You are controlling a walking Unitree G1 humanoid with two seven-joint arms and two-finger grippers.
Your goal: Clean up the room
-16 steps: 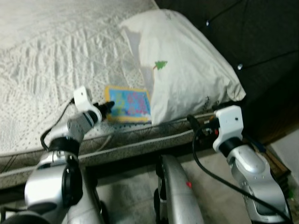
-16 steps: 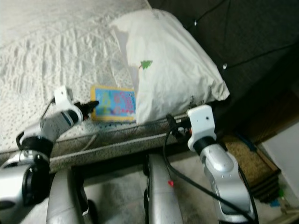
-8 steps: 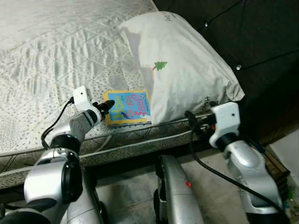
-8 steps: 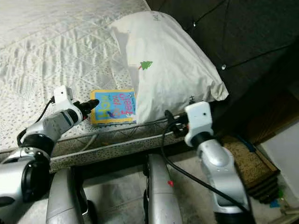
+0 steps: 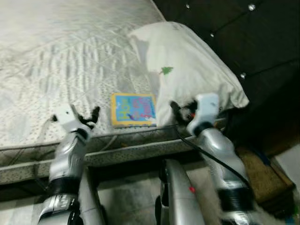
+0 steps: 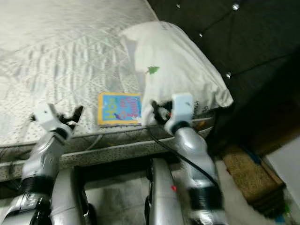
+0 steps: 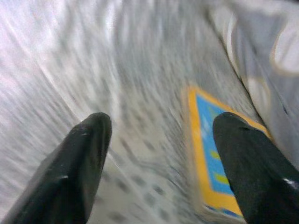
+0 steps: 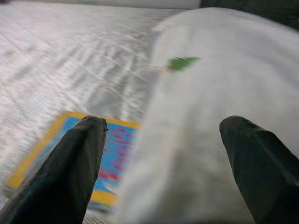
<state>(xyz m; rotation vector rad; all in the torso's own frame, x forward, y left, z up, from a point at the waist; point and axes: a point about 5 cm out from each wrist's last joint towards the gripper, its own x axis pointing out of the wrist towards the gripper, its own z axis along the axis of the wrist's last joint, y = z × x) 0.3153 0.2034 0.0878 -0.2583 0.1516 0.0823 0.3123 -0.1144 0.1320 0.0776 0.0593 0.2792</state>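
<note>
The book lies flat on the bed near its front edge, its right side just under the pillow. It sits between the two arms, its long axis roughly along that edge. The left end effector hovers over the edge beside the book, fingers apart. The right end effector, also open, reaches over the pillow's near corner. Both seem about equally near; the left has the clearer approach.

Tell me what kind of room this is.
Most likely a bedroom: a quilted white mattress, a white pillow against a dark tufted headboard, and a colourful children's book on the bed.
</note>
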